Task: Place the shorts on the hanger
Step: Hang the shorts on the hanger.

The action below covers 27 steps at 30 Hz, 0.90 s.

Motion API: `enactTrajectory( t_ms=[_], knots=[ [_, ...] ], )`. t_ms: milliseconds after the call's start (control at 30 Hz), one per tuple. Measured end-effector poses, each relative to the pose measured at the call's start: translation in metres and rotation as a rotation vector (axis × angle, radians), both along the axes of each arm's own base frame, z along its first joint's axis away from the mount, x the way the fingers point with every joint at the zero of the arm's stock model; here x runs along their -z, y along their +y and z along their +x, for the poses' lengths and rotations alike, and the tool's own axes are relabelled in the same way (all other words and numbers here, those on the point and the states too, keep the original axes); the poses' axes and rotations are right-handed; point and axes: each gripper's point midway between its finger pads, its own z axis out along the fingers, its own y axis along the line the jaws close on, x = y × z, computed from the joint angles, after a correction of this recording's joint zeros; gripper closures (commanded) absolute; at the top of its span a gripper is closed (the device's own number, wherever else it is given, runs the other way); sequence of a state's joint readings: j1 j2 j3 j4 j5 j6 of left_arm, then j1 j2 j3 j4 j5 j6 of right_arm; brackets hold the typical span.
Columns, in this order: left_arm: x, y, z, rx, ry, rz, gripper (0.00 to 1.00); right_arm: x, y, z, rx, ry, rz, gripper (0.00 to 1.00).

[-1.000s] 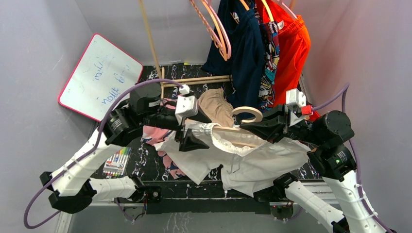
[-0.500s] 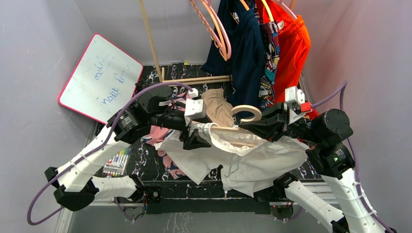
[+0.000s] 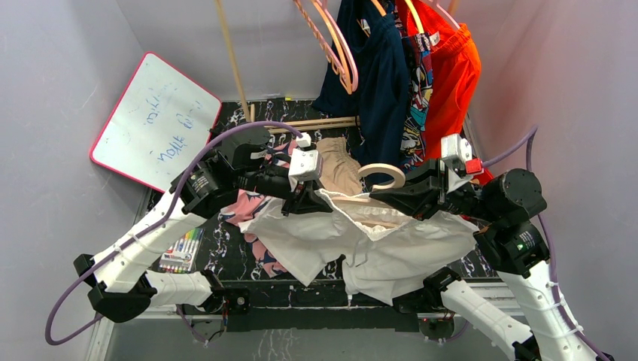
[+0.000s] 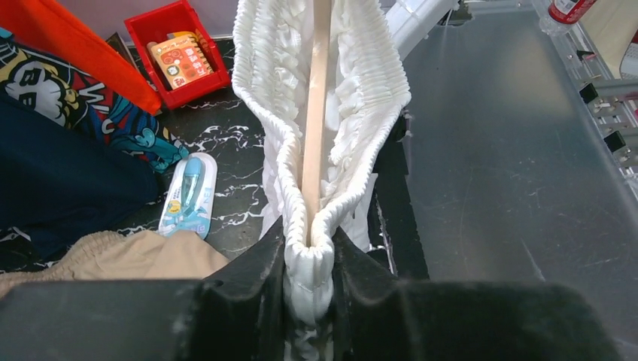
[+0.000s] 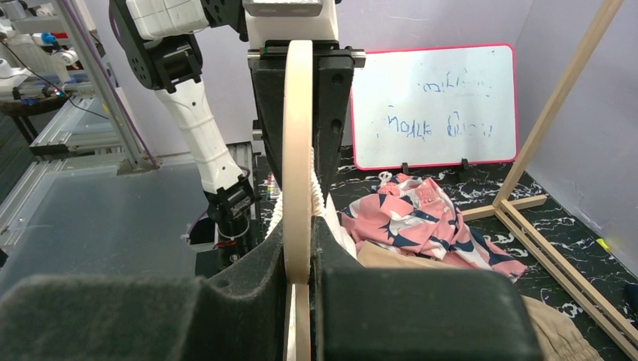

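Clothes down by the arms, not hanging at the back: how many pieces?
3: white shorts in front, tan shorts behind them, a pink patterned garment to their left. Others may lie hidden underneath.

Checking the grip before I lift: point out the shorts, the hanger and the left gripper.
the shorts (image 4: 274, 113), left wrist view, on the gathered waistband's left fold.
the hanger (image 5: 298, 150), right wrist view, on its pale curved wood, seen edge-on.
left gripper (image 4: 308, 239), left wrist view, midway between its fingertips, at the waistband's end.

Top camera: high at the near side, looking down.
Wrist cameras: close, facing each other; both show the hanger (image 4: 316, 113).
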<state>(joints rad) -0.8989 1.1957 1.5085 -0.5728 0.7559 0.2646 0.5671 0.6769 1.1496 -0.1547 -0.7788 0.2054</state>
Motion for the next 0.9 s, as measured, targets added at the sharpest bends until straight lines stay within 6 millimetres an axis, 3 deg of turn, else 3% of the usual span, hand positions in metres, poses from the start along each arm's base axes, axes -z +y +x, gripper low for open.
enactTrajectory(
  t_ms=[200,333,433,500,667,900],
  knots=[
    [-0.002,0.001,-0.003,0.008,0.007,-0.007,1.0,-0.001,0.0,0.0,-0.002,-0.007,0.001,1.0],
    [-0.002,0.002,-0.001,-0.009,-0.004,-0.014,1.0,-0.001,0.0,0.001,0.006,-0.005,0.003,0.73],
    [0.0,0.003,0.001,-0.024,-0.014,-0.016,1.0,0.0,-0.001,0.002,0.017,0.005,0.003,0.46],
    [0.003,0.004,0.003,-0.038,-0.02,-0.015,1.0,-0.001,-0.002,0.004,0.035,0.003,0.006,0.37],
    [0.007,0.01,0.006,-0.076,-0.039,-0.015,1.0,0.001,-0.008,0.006,0.081,-0.001,0.002,0.3],
    [0.002,0.029,0.002,-0.136,-0.085,-0.042,1.0,0.006,-0.026,0.006,0.194,-0.002,-0.03,0.31]
  ],
)
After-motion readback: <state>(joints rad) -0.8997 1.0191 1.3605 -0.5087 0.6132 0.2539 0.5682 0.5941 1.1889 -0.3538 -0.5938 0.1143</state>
